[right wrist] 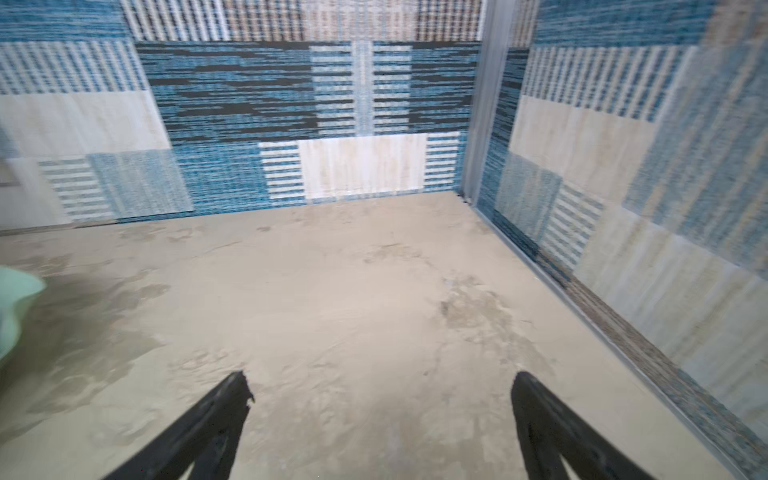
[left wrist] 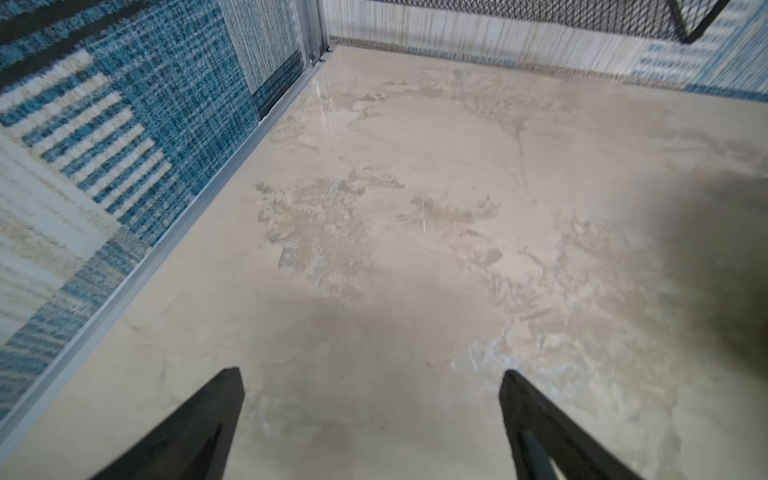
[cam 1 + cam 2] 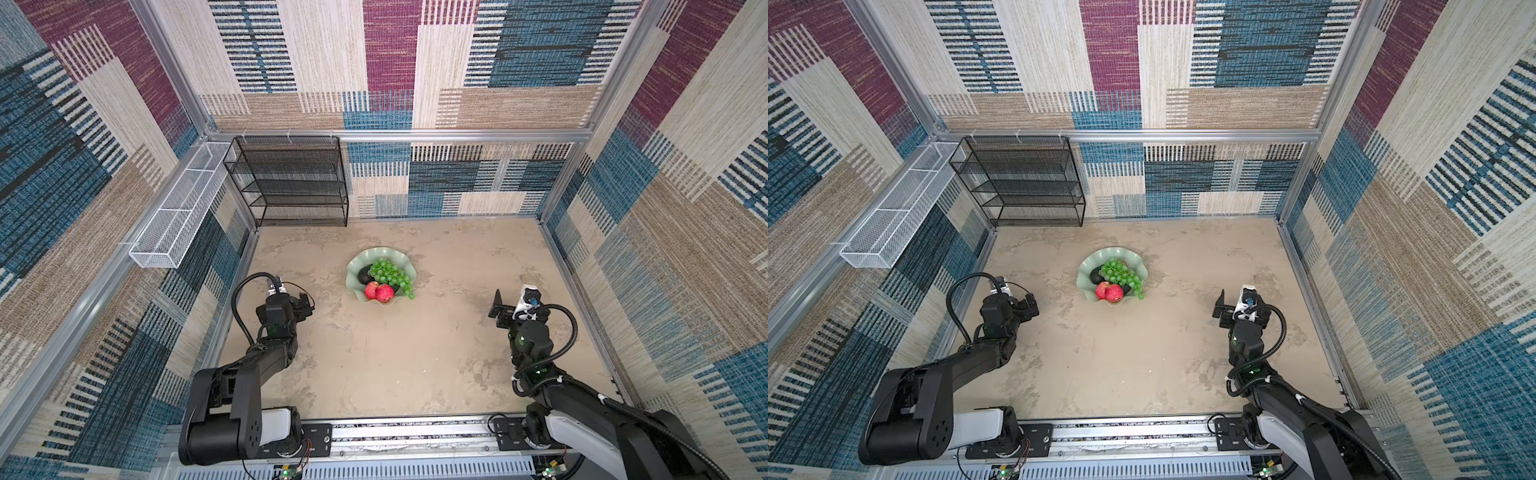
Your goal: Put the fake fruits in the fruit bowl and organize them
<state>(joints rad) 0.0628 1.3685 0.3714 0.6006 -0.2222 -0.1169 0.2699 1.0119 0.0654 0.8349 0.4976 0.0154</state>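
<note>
The pale green fruit bowl (image 3: 358,266) (image 3: 1090,268) stands mid-table in both top views. Inside lie green grapes (image 3: 388,272) (image 3: 1121,272), two red apples (image 3: 384,293) (image 3: 1113,293) at its near edge, and a dark avocado (image 3: 365,274) (image 3: 1098,275); another dark fruit (image 3: 395,288) peeks out under the grapes. My left gripper (image 3: 305,302) (image 2: 370,374) hovers open and empty to the bowl's left, over bare table. My right gripper (image 3: 508,306) (image 1: 380,376) is open and empty, well right of the bowl. The bowl's rim (image 1: 12,299) shows at the edge of the right wrist view.
A black wire shelf rack (image 3: 291,183) hangs at the back left against the wall. A white mesh basket (image 3: 178,212) hangs on the left wall. Patterned walls close in three sides; the arms' mounting rail (image 3: 415,432) runs along the front.
</note>
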